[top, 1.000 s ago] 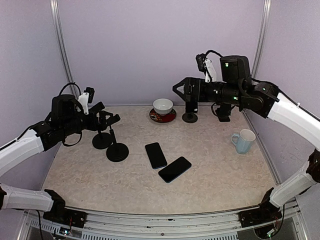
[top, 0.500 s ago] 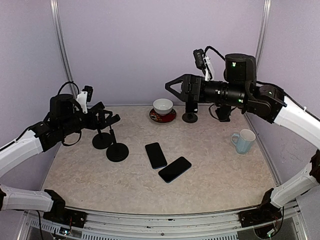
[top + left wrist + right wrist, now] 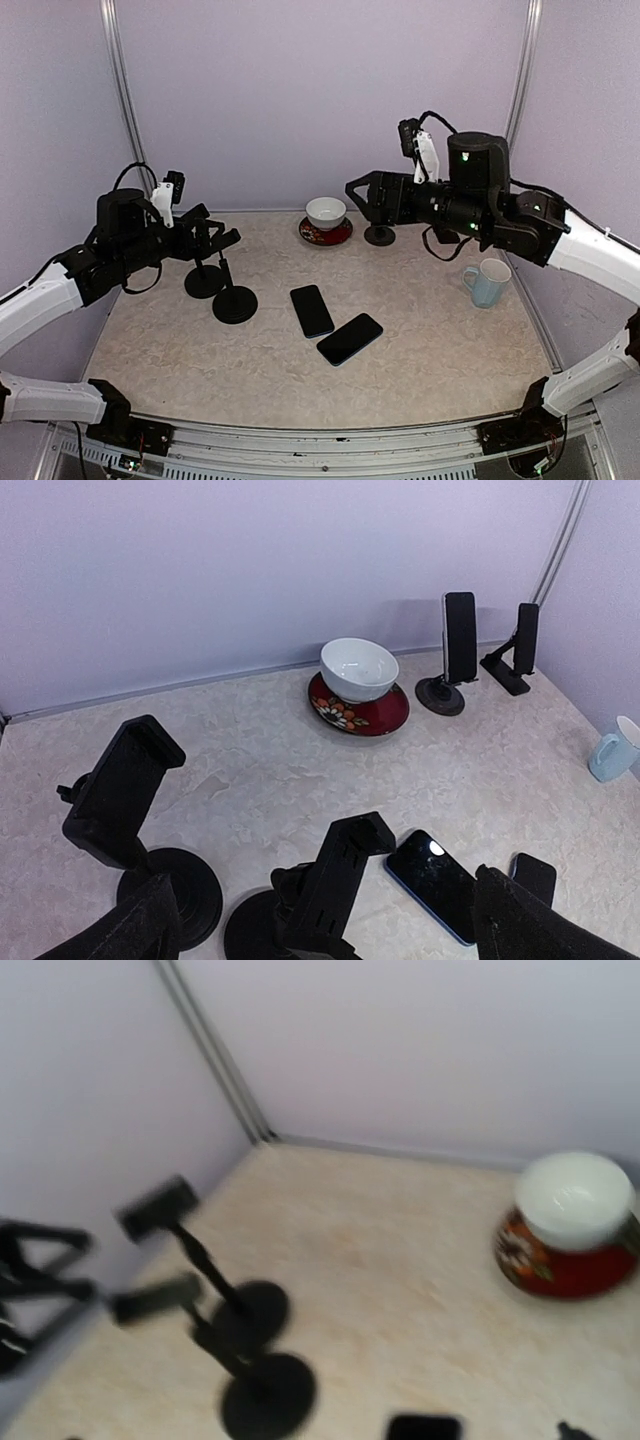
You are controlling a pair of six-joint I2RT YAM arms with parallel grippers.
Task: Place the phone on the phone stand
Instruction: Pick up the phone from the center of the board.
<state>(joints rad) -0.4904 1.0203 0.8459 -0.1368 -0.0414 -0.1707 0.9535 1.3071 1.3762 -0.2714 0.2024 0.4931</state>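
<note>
Left pincer (image 3: 214, 230) and right pincer (image 3: 360, 193) both spread wide, empty, arms up off tabletop (image 3: 430, 340).
Left arm reaches level over phone stand (image 3: 235, 298); right arm stretches leftward, high near bowl (image 3: 325, 211). Phone (image 3: 312, 310) lies flat mid-tabletop, just beside second phone (image 3: 350, 338).

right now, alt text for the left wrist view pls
Two empty black round-based phone stands rise nearest on a beige marbled table, with two dark phones lying flat to their right. Behind sit a white bowl on a red floral saucer, two more black stands and a pale blue mug.
</note>
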